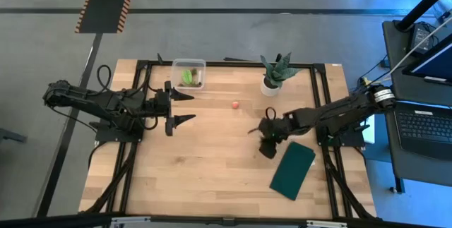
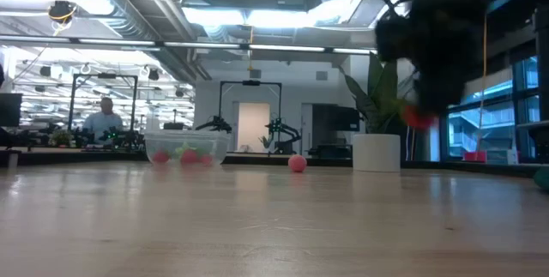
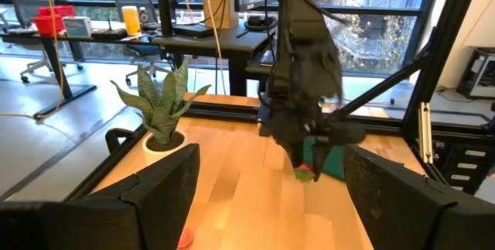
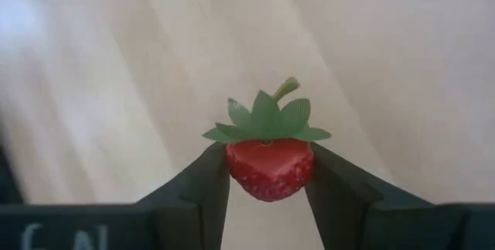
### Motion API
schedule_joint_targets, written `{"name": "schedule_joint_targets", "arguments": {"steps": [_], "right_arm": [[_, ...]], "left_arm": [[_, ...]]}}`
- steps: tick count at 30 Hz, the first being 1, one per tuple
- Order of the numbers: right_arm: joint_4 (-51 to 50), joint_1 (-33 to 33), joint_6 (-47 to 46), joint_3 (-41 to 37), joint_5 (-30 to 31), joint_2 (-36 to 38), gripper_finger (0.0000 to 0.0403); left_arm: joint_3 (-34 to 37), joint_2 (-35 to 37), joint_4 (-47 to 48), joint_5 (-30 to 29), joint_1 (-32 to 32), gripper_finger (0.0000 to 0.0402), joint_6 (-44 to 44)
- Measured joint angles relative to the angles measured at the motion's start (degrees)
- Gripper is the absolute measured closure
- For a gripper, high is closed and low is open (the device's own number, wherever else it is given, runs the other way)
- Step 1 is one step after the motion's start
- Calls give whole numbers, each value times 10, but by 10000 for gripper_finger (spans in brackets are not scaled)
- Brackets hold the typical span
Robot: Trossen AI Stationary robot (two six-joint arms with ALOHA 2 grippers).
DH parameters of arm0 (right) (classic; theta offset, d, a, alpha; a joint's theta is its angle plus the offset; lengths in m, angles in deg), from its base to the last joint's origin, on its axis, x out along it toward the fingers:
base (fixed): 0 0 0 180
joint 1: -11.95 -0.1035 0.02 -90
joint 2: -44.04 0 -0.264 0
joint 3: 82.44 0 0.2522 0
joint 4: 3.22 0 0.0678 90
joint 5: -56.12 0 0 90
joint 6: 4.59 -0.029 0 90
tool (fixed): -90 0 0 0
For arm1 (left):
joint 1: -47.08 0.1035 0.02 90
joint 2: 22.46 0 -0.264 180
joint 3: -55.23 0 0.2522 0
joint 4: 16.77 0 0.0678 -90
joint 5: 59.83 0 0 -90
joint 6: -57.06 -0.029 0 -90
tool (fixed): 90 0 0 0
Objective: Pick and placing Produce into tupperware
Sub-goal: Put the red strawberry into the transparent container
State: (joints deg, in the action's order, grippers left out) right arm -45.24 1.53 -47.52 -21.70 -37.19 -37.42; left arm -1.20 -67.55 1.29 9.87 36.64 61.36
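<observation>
A strawberry (image 4: pixel 270 166) sits pinched in the right claw (image 4: pixel 270 174), well short of the tupperware (image 1: pixel 189 73), which already holds produce. One pinkish fruit (image 1: pixel 234 104) waits on the desk (image 1: pixel 212 164) nearer it. Left claw (image 1: pixel 188 108) gapes wide beside the tub.

Ceiling strip lights (image 2: pixel 257 15) glare white at the top of the low view. My right gripper (image 2: pixel 429 45) hangs there as a dark blur, upper right. Daylight floods the windows (image 3: pixel 363 18) behind. My right wrist view's background is soft.
</observation>
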Motion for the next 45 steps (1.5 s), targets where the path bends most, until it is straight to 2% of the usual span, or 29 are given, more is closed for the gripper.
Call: {"name": "schedule_joint_targets", "arguments": {"steps": [5, 10, 12, 15, 20, 28, 37, 45], "right_arm": [[129, 37, 19, 0, 3, 42, 248], [308, 85, 72, 2, 6, 64, 257], [342, 106, 99, 19, 6, 64, 255], [323, 133, 150, 81, 6, 56, 248], [216, 163, 242, 223, 7, 17, 250], [59, 202, 313, 412, 8, -91, 246], [-22, 208, 359, 531, -2, -251, 252], [-44, 207, 359, 574, -25, -366, 246]], "left_arm": [[0, 0, 0, 0, 0, 93, 0], [0, 0, 0, 0, 0, 93, 0], [0, 0, 0, 0, 0, 93, 0], [0, 0, 0, 0, 0, 93, 0], [0, 0, -1, 0, 0, 93, -4], [-1, 11, -6, 0, 0, 93, -4], [-3, 71, -6, 0, 0, 93, -19], [-3, 96, -4, 0, 0, 93, -19]]}}
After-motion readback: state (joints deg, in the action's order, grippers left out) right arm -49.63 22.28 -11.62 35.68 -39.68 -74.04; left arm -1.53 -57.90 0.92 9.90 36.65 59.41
